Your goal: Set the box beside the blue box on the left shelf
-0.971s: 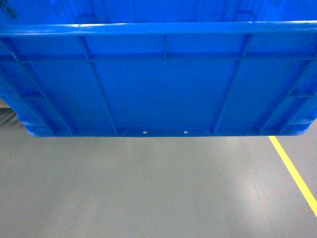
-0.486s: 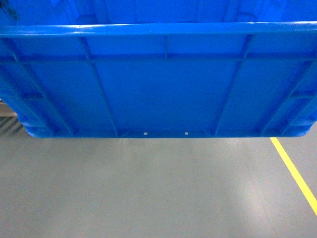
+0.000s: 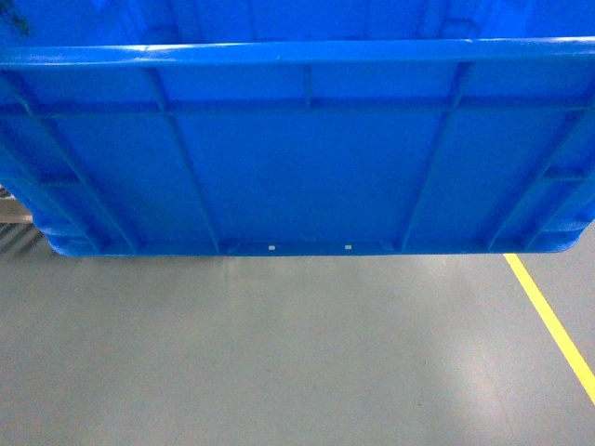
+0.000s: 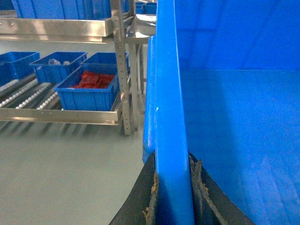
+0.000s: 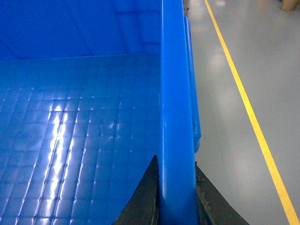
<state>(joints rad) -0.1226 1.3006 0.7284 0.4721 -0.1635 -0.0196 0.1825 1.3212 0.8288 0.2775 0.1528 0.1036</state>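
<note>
The box [image 3: 297, 149], a large bright-blue ribbed crate, hangs above the floor and fills the upper half of the head view. My left gripper [image 4: 172, 161] is shut on the box's left rim [image 4: 168, 93]. My right gripper [image 5: 176, 164] is shut on its right rim [image 5: 176, 93]. The box's inside [image 5: 70, 131] holds nothing. The left shelf [image 4: 28, 96], with rails of white rollers, stands to the left. Smaller blue boxes sit on it, one with red contents [image 4: 89, 89]. A corner of the shelf [image 3: 14, 232] peeks out under the box in the head view.
A steel upright [image 4: 121, 70] stands at the shelf's near corner, close to the box's left wall. More blue bins [image 4: 56, 7] fill the tier above. A yellow line [image 3: 553, 321] runs along the grey floor on the right.
The shelf's rails have come into sight at the left edge of the head view. The box stays held the same way in both grippers.
</note>
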